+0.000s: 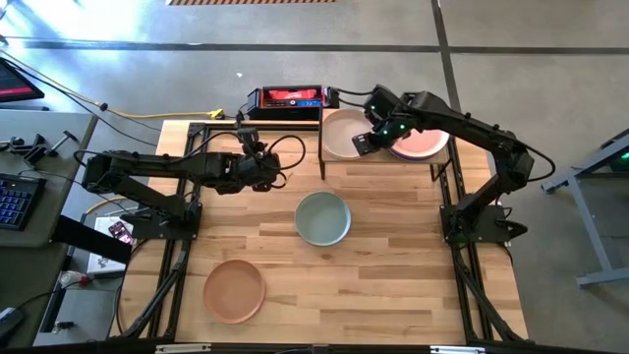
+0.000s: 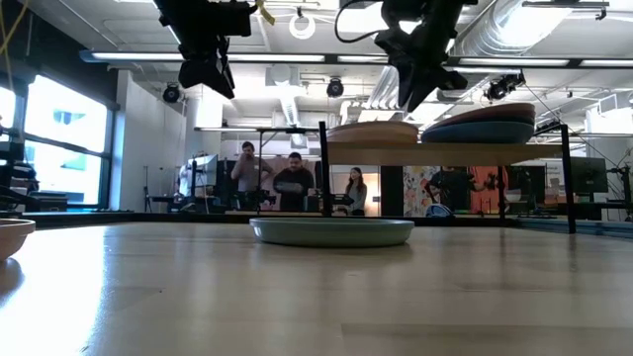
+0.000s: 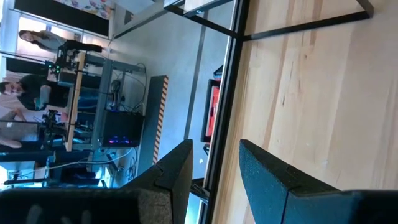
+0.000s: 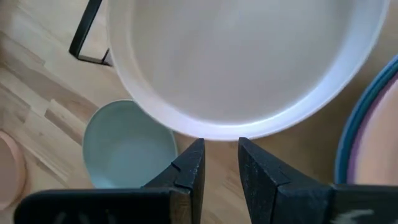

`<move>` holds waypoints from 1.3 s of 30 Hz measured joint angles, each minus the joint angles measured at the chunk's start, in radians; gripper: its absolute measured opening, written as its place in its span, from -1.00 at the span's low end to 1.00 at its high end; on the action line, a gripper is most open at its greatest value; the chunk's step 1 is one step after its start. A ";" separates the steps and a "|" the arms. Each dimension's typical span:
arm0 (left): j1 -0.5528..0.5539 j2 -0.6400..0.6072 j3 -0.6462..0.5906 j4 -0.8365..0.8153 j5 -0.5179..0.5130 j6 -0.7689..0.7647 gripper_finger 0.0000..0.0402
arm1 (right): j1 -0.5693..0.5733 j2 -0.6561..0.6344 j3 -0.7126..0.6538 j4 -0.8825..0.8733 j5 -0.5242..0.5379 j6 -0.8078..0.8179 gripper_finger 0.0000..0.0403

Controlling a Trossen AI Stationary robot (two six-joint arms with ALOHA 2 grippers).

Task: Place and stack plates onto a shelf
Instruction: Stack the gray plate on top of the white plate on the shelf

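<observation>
The shelf (image 1: 381,160) stands at the table's far edge, right of centre. On its left half lies a beige plate (image 1: 342,133); on its right half sits a stack of plates (image 1: 423,144) with a pink one on top and a blue rim (image 4: 348,146) showing below. A sage green plate (image 1: 322,217) lies flat on the table's middle, a peach plate (image 1: 234,290) at the near left. My right gripper (image 4: 221,162) hovers open over the shelf, at the beige plate's near rim, touching nothing. My left gripper (image 1: 280,175) hangs open above the table, left of the shelf.
A red and black box (image 1: 287,98) sits behind the table's far edge, left of the shelf. The shelf's black legs (image 2: 323,173) stand at its corners. Bare wood lies between the green plate and the table's right edge. People stand in the room beyond.
</observation>
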 joint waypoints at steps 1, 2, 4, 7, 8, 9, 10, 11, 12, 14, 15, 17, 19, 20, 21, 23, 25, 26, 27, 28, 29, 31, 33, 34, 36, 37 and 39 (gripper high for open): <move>0.000 0.000 0.000 0.000 0.000 0.000 -0.40 | 0.006 0.000 0.000 0.000 0.000 0.013 -0.62; 0.000 0.000 0.000 0.000 0.000 0.000 -0.40 | 0.013 0.001 0.000 0.000 0.000 0.026 -0.62; 0.000 0.000 0.000 0.000 0.003 -0.001 -0.40 | 0.037 0.007 0.000 0.000 0.001 0.055 -0.62; 0.000 0.000 0.000 0.000 0.018 -0.022 -0.40 | 0.087 0.007 -0.001 0.002 0.028 0.087 -0.62; 0.000 0.000 0.000 0.000 0.022 -0.026 -0.40 | 0.105 0.007 -0.001 0.002 0.037 0.107 -0.62; 0.000 0.000 0.000 0.000 0.022 -0.026 -0.40 | 0.123 0.007 -0.001 0.003 0.055 0.123 -0.62; 0.000 0.000 0.000 0.000 0.022 -0.026 -0.40 | 0.137 0.007 -0.001 0.004 0.071 0.129 -0.62; 0.000 0.000 0.000 0.000 0.022 -0.026 -0.40 | 0.149 0.007 -0.001 0.006 0.088 0.133 -0.62; 0.000 0.000 0.000 0.000 0.023 -0.026 -0.40 | 0.158 0.007 -0.001 0.009 0.108 0.133 -0.62; 0.000 0.000 0.000 0.000 0.022 -0.026 -0.40 | 0.165 0.010 -0.001 0.024 0.155 0.132 -0.62; 0.000 0.000 0.000 0.000 0.022 -0.026 -0.40 | 0.162 0.012 -0.001 0.035 0.165 0.132 -0.62; 0.000 0.000 0.000 0.000 0.022 -0.026 -0.40 | 0.144 0.016 -0.001 0.041 0.167 0.124 -0.62; 0.000 0.000 0.000 0.000 0.022 -0.025 -0.40 | 0.124 0.027 0.000 0.054 0.167 0.116 -0.62; 0.000 0.000 0.000 0.000 0.022 -0.025 -0.40 | 0.112 0.035 0.000 0.048 0.156 0.111 -0.62; 0.000 0.000 0.000 0.001 0.022 -0.025 -0.40 | 0.105 0.044 0.000 0.044 0.147 0.104 -0.62; 0.000 0.000 0.000 0.001 0.022 -0.025 -0.40 | 0.098 0.049 -0.001 0.045 0.127 0.100 -0.62; 0.000 0.000 0.000 0.001 0.022 -0.026 -0.40 | 0.100 0.048 -0.001 0.047 0.122 0.100 -0.62; 0.000 0.000 0.000 0.000 0.022 -0.025 -0.40 | 0.101 0.048 -0.001 0.048 0.121 0.099 -0.62; 0.000 0.000 0.000 0.000 0.022 -0.025 -0.40 | 0.101 0.048 -0.001 0.045 0.119 0.098 -0.62; 0.000 0.000 0.000 0.000 0.022 -0.025 -0.40 | 0.101 0.048 -0.001 0.042 0.118 0.098 -0.62; 0.000 0.000 0.000 0.000 0.022 -0.025 -0.40 | 0.100 0.048 -0.001 0.038 0.114 0.101 -0.62; 0.000 0.000 0.000 0.000 0.022 -0.025 -0.40 | 0.099 0.054 -0.001 0.031 0.113 0.105 -0.62; 0.000 0.000 0.000 0.000 0.022 -0.025 -0.40 | 0.100 0.057 -0.001 0.025 0.113 0.101 -0.62; 0.000 0.000 0.000 0.000 0.022 -0.025 -0.40 | 0.101 0.058 -0.001 0.027 0.112 0.101 -0.62; 0.000 0.000 0.000 0.000 0.022 -0.025 -0.40 | 0.101 0.063 -0.001 0.022 0.113 0.104 -0.62; 0.000 0.000 0.000 0.000 0.022 -0.025 -0.40 | 0.101 0.067 -0.001 0.022 0.113 0.104 -0.62; 0.000 0.000 0.000 0.002 0.022 -0.025 -0.40 | 0.101 0.072 -0.001 0.021 0.112 0.105 -0.62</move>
